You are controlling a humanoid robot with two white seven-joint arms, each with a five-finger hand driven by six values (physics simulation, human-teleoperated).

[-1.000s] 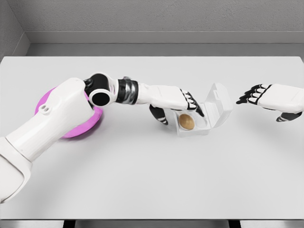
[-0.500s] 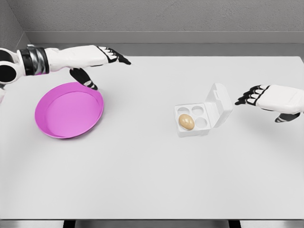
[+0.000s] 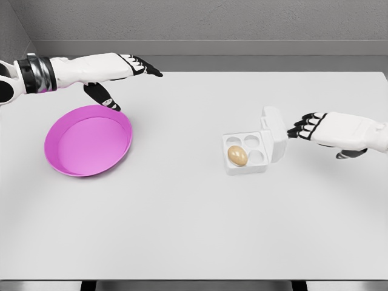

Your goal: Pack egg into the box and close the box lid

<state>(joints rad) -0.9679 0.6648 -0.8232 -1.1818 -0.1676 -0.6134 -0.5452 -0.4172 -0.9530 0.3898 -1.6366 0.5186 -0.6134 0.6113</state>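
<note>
Brown and smooth, the egg [image 3: 237, 156] sits in the lower-left cup of the white box [image 3: 245, 154], which rests a little right of centre on the white table [image 3: 194, 218]. We count four cups in the box, and the other three hold nothing. Its lid [image 3: 275, 133] stands nearly upright along the right edge, hinged open.

Our right hand [image 3: 332, 129] comes in from the 3 o'clock side, its dark fingertips [image 3: 300, 128] just beside the outer face of the lid; we cannot tell whether they touch it. The fingers are loosely extended and grasp nothing. From that hand the egg lies toward 8 o'clock, on the far side of the lid, near but apart.

Our left hand [image 3: 112, 70] hovers at about 10 o'clock in the view, above the far rim of the pink plate [image 3: 88, 140]. Its fingers are stretched out flat, pointing toward 3 o'clock, thumb hanging down, and it holds nothing. The egg is well apart from it, off toward 4 o'clock.

The plate lies at the 9 o'clock side of the table, well apart from the box.
</note>
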